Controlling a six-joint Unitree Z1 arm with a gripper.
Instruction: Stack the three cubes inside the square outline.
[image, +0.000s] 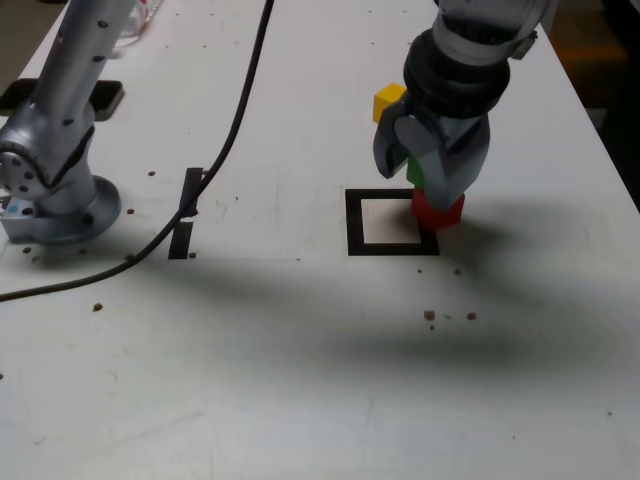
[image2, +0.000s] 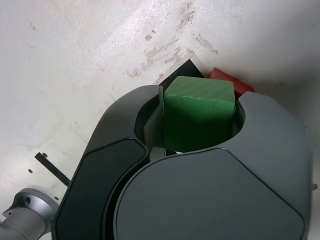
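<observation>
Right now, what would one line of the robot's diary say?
gripper: around green cube | red cube: at square outline's edge | yellow cube: outside outline

Likely lab bench: mounted metal arm base (image: 65, 215) beyond my fingers (image2: 272, 120), black tape outline (image: 355, 222) below them, scuffed white tabletop (image: 250, 380) all around.

No readable text or numbers (none in either view).
</observation>
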